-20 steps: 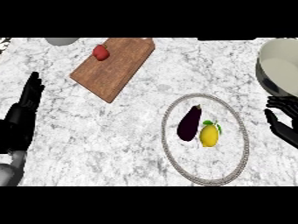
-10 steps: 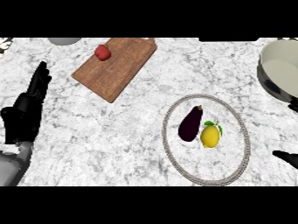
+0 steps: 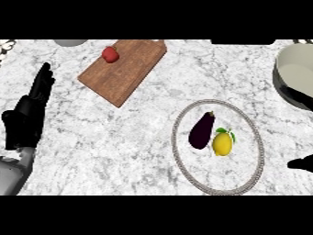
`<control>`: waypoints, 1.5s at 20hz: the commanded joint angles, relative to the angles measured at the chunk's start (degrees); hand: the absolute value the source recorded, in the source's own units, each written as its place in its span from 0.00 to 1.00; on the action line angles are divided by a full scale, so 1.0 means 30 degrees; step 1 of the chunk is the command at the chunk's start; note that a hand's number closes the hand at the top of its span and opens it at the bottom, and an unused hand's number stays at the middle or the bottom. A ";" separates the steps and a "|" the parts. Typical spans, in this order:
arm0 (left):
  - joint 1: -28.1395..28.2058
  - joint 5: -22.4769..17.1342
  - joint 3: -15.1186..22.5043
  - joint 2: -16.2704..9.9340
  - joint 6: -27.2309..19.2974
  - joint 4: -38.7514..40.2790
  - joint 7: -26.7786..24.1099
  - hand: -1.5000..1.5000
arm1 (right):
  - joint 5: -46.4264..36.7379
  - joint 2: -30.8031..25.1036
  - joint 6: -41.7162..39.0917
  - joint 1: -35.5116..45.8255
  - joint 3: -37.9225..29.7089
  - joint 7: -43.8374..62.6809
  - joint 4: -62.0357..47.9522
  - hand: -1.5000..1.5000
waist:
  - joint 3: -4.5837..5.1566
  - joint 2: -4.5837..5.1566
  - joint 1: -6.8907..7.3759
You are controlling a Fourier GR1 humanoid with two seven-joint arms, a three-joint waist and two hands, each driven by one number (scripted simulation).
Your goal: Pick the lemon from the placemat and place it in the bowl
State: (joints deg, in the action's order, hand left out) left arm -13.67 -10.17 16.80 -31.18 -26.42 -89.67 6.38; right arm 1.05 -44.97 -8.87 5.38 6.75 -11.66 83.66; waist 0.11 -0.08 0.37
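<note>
Yellow lemon (image 3: 221, 143) lies on the round white placemat (image 3: 186, 158), just right of the dark purple eggplant (image 3: 201, 130). Left hand (image 3: 27, 117) rests with fingers straight; the right hand (image 3: 312, 162) shows too little to tell. Grey bowl (image 3: 306, 73) sits at the counter's (image 3: 118, 137) right edge.

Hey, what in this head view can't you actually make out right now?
- Right hand: cut off by the view's right edge, so its fingers cannot be judged.
- Bowl: its right side runs past the right edge.
- Grey round thing: mostly cut off at the top, kind unclear.
- Dark thing at the top: only a sliver shows.
- Red item on the board: too small to name.
</note>
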 commanded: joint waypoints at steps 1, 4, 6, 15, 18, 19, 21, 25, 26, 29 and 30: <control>-0.0118 0.0036 -0.0115 0.0035 0.0477 -0.0101 0.0341 0.50 | -0.1414 -0.0243 -0.1017 0.1998 0.1834 0.4017 0.1281 0.00 | -0.0006 0.0037 0.0186; -0.0119 0.0621 -0.0316 0.0668 0.0339 0.0729 -0.0365 0.50 | -0.1728 0.0784 -0.2026 0.2981 0.2852 0.5735 0.1774 0.00 | -0.0017 0.0060 0.0057; -0.0805 0.0626 -0.0588 0.0698 0.0748 0.0528 0.0737 0.50 | -0.1974 0.1405 -0.2716 0.3444 0.3096 0.6292 0.1521 0.00 | -0.0030 0.0049 -0.0025; -0.0092 0.0724 -0.1958 0.0698 0.2119 0.0139 0.0079 0.50 | -0.4062 0.3192 -0.5201 0.4904 0.4871 0.9094 0.0398 0.00 | -0.0034 0.0044 0.0012; 0.0393 0.1533 -0.1308 0.1352 0.1252 -0.0378 0.0802 0.50 | -0.5614 0.4083 -0.4873 0.4952 0.6080 1.1243 0.0240 0.00 | -0.0033 0.0013 0.0052; -0.0375 0.1520 -0.1855 0.1923 0.1856 0.1682 -0.0844 0.50 | -0.5941 0.3831 -0.4754 0.4043 0.5573 0.9515 -0.0393 0.00 | -0.0033 0.0057 -0.0154; 0.0312 0.1980 -0.2027 0.1746 0.2211 0.0338 0.0041 0.50 | -0.6500 0.4671 -0.5137 0.4008 0.5487 1.0546 0.0183 0.00 | -0.0036 0.0020 -0.0100; 0.0931 0.2832 -0.1984 0.2348 0.1984 -0.1668 0.1519 0.50 | -0.7866 0.6412 -0.4772 0.4715 0.5135 0.9608 -0.2319 0.00 | -0.0045 0.0024 0.0006; 0.0480 0.3075 -0.2104 0.2802 0.1976 -0.0420 0.0749 0.50 | -0.8334 0.6194 -0.4778 0.5415 0.4796 0.7709 -0.4244 0.00 | -0.0046 0.0055 0.0009; -0.0024 0.3647 -0.2723 0.3333 0.2385 0.0073 0.1092 0.50 | -0.8718 0.6091 -0.5478 0.4635 0.3939 0.7798 -0.3419 0.00 | -0.0041 0.0030 -0.0103; -0.0064 0.2394 -0.3633 0.2265 0.3727 -0.0051 0.0662 0.50 | -0.9578 0.7162 -0.3834 0.4908 0.4568 0.6914 -0.5601 0.00 | -0.0045 0.0056 -0.0004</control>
State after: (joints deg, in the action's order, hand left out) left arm -13.40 -2.49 8.44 -24.03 -18.02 -89.71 8.51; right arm -23.58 -26.38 -23.23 19.89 20.78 13.72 74.00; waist 0.00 0.03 0.24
